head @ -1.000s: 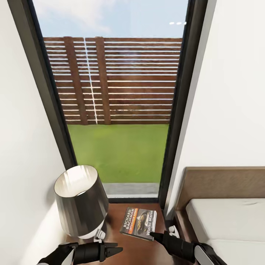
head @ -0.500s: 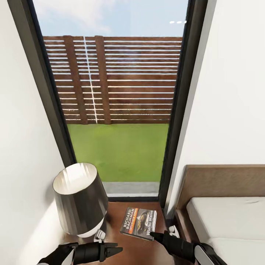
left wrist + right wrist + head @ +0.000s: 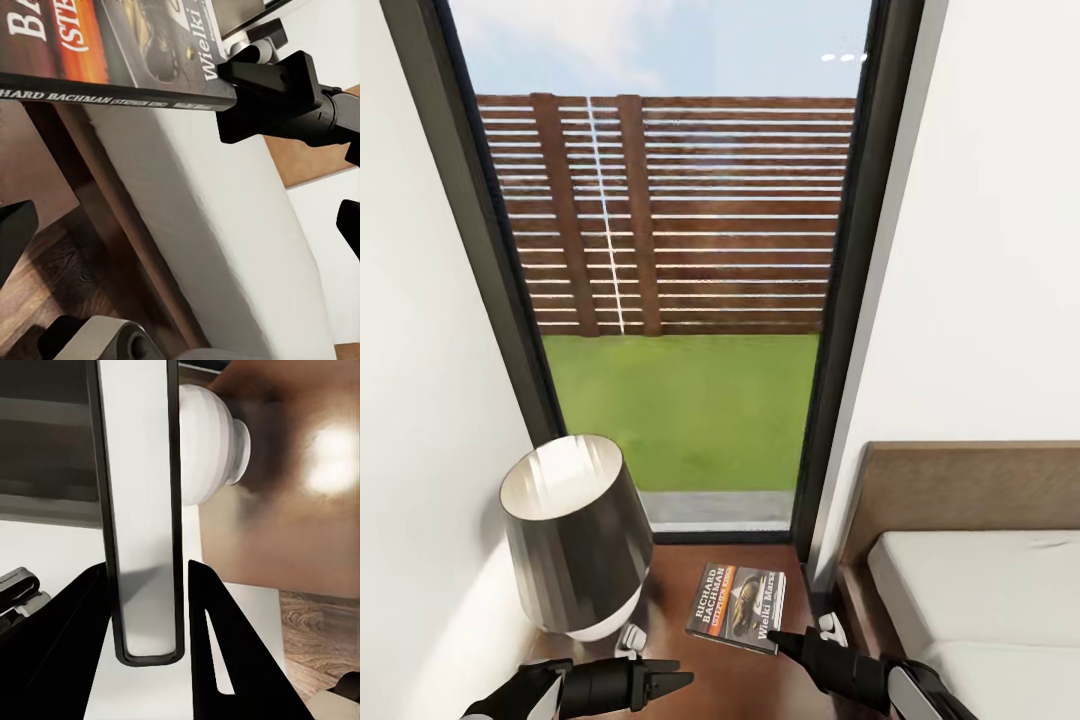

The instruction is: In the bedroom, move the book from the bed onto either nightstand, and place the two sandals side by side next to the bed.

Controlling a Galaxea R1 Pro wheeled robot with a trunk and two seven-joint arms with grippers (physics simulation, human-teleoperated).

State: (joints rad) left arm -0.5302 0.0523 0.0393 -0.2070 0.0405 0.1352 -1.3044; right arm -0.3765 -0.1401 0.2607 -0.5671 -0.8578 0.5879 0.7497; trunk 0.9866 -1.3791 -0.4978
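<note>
Book held above nightstand beside lamp. Right gripper pinches book's near corner, one finger each side. Left gripper spread, empty, just beside book.

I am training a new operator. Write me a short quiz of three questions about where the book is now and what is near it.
1. True or false: the book lies on the bed.
2. In the head view, the lamp stands: A) to the left of the book, B) to the right of the book, C) on top of the book.
3. Fill in: the book's near edge sits between the fingers of the ___ gripper.

Key
1. False. It is held above the nightstand, beside the bed.
2. A.
3. The right gripper. The right wrist view shows the book edge-on between its two fingers.
</note>
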